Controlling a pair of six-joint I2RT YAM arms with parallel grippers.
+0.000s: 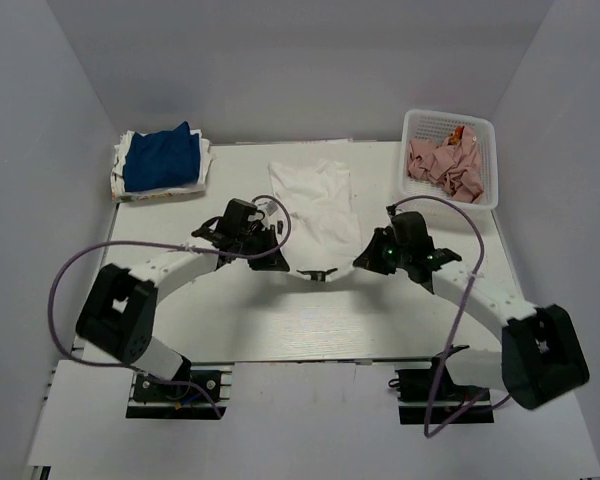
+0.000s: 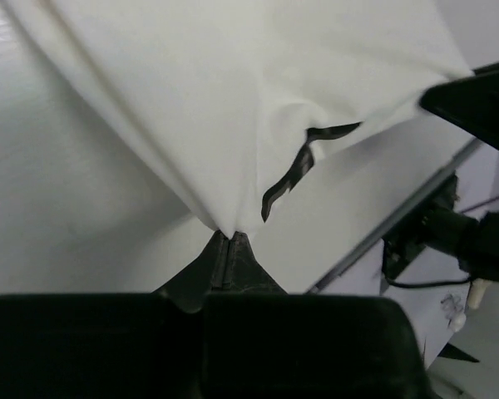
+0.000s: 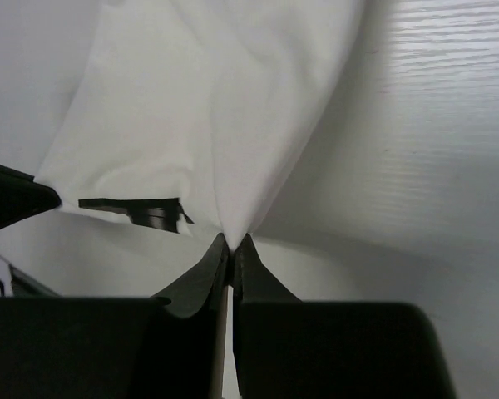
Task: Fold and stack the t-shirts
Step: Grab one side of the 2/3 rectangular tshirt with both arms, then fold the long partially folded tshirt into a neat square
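Left tool [image 2: 230, 237] and right tool [image 3: 230, 241], side by side, each pinch tight on the white t-shirt [image 1: 315, 200] spreading ahead of them. Blue t-shirts [image 1: 160, 158] lie well left of both.

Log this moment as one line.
left gripper: shut on white t-shirt | right gripper: shut on white t-shirt | folded stack: far-left corner

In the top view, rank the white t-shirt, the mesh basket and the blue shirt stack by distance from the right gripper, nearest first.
1. White t-shirt, centre, pinched in the right gripper.
2. Mesh basket, far right corner.
3. Blue shirt stack, far left corner.
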